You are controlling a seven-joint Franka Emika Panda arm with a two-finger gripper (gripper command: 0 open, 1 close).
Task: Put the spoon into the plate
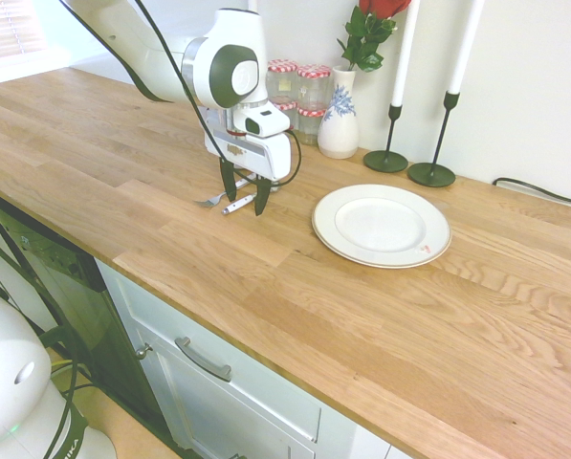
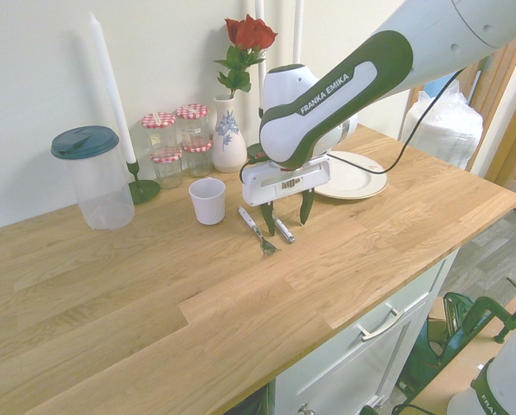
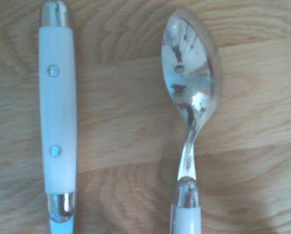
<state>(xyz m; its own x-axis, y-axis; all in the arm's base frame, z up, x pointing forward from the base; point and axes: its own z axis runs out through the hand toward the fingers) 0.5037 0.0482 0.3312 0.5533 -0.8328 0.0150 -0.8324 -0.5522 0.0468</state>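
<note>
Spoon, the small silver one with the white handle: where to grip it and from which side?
Grip the small silver metal spoon at its white handle, coming straight down from above, fingers closing across its width. It lies flat on the wooden countertop, and the handle is straight and thicker than the thin neck. The white-handled fork lies close alongside, so the open gripper has little room on that side.

In the wrist view the spoon point(image 3: 194, 92) is cut off by the picture's edge just past the start of its pale handle, and the fork point(image 3: 58, 117) beside it shows only its handle, the tines out of frame. In the first exterior view the fingers point(image 1: 263, 196) and wrist hide much of both pieces on the counter point(image 1: 266, 287). The plate point(image 2: 361, 183) is partly covered by the arm in the second exterior view.
</note>
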